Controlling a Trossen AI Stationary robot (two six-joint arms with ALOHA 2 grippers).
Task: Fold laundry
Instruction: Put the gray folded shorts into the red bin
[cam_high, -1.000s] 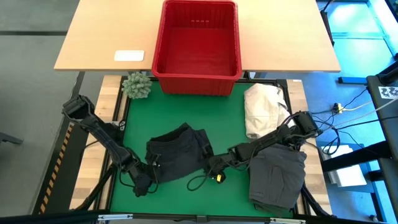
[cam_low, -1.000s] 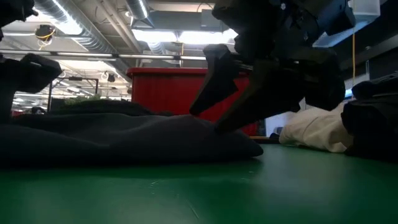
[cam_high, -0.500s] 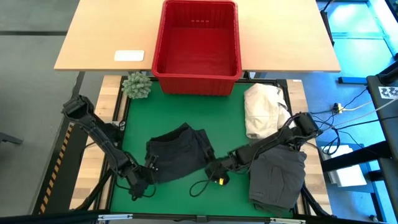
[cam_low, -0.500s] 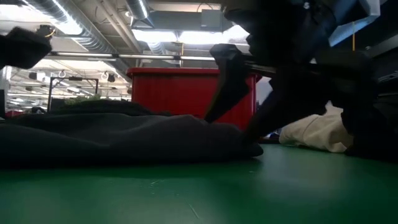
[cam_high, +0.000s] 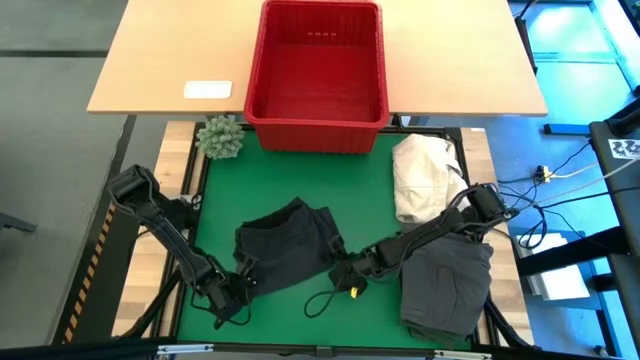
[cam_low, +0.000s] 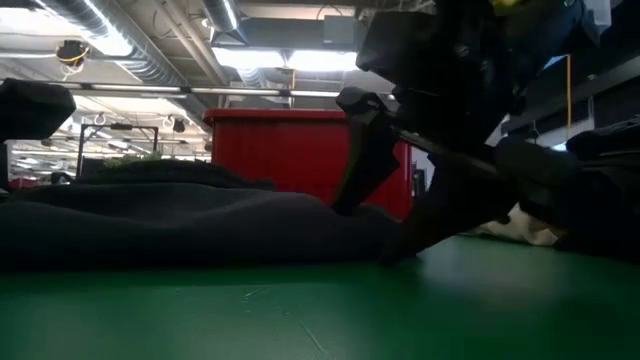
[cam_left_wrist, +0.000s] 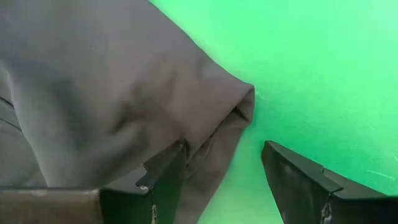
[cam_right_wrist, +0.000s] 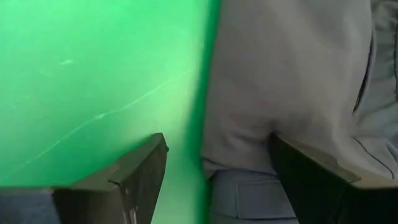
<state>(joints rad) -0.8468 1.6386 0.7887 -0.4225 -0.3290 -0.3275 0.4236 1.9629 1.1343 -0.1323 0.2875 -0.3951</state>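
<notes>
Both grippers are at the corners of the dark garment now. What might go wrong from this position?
1. The left gripper is open with one finger over the dark garment and one on bare mat; closing may catch only the top layer.
2. The right gripper straddles the opposite edge, open; it may pinch only a thin fold that slips.
3. A black cable loop lies near it and could snag.
</notes>
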